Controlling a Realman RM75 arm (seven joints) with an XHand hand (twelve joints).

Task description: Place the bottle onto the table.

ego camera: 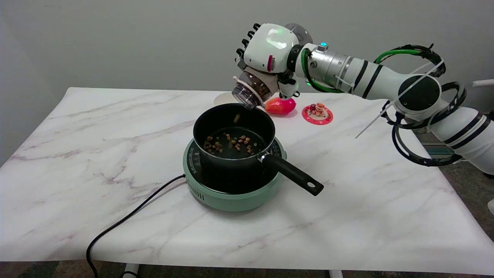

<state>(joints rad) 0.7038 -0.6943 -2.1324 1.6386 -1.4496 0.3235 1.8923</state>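
My right hand (266,52) grips a clear bottle (252,88) holding brown bits and keeps it in the air, tipped mouth-down to the left. The bottle's open mouth hangs just above the far rim of a black pot (234,136). One small piece is falling between mouth and pot. Brown bits lie scattered on the pot's bottom. The hand's fingers wrap around the bottle's upper body and hide most of it. The marble table (96,162) lies well below the bottle.
The pot sits on a green induction cooker (231,193) at the table's middle, its black handle (295,174) pointing to the near right. A black cord (127,220) runs off the front left. Behind the pot lie a red-pink object (281,105) and a small pink dish (317,113).
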